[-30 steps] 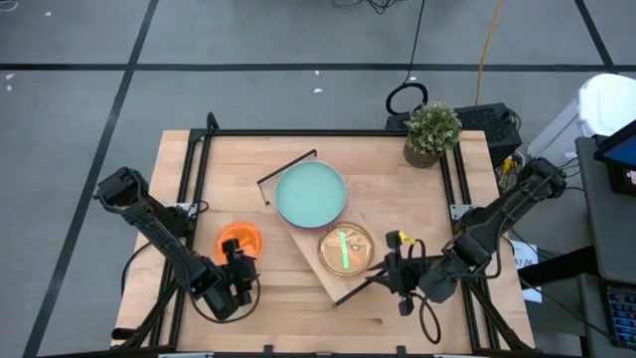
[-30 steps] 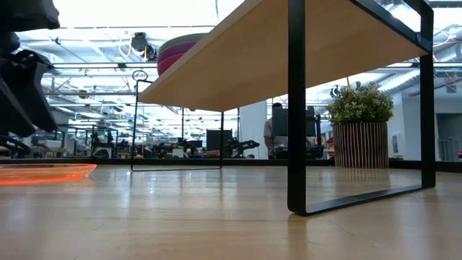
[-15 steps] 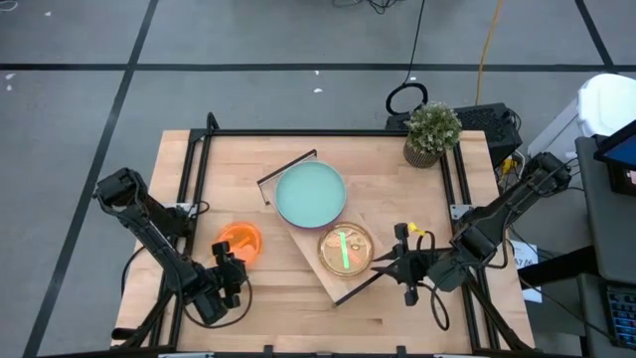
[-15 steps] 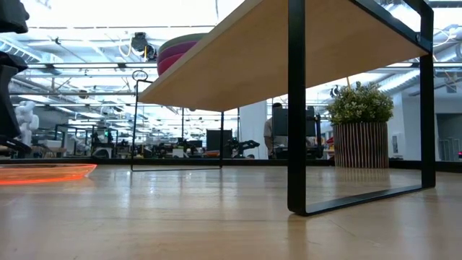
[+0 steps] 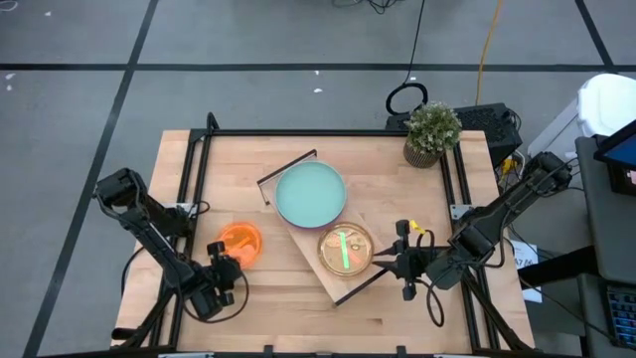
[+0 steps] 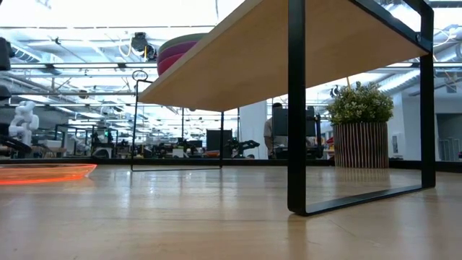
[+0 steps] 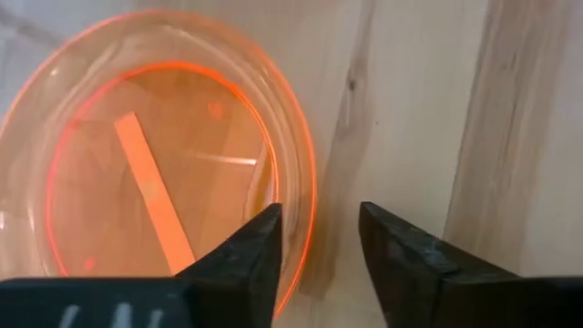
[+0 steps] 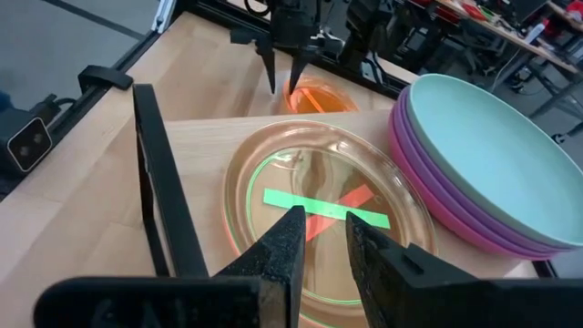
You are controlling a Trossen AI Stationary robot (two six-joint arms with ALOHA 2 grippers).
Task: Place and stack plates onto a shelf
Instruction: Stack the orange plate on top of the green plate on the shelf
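Note:
An orange translucent plate (image 5: 239, 242) (image 7: 155, 155) (image 6: 43, 172) lies flat on the table, left of the shelf. My left gripper (image 5: 223, 270) (image 7: 319, 246) hangs open just near-left of the plate, over its rim and clear of it. The shelf (image 5: 350, 224) (image 6: 289, 50) carries a teal-topped stack of large plates (image 5: 310, 194) (image 8: 492, 164) and a stack of small translucent plates (image 5: 345, 249) (image 8: 319, 210). My right gripper (image 5: 390, 263) (image 8: 321, 228) is narrowly open at the shelf's right end, beside the small stack's rim; I see no touch.
A potted plant (image 5: 431, 132) (image 6: 359, 123) stands at the table's far right corner. The shelf's black legs (image 6: 296, 108) (image 8: 164, 182) rest on the tabletop. Bare wood (image 5: 278, 303) lies along the near edge between the arms.
My left gripper has come down by the orange plate, shifting a little toward the table's left edge. The plate has stayed flat where it was. My right gripper has shifted a little toward the table's right edge, away from the small stack.

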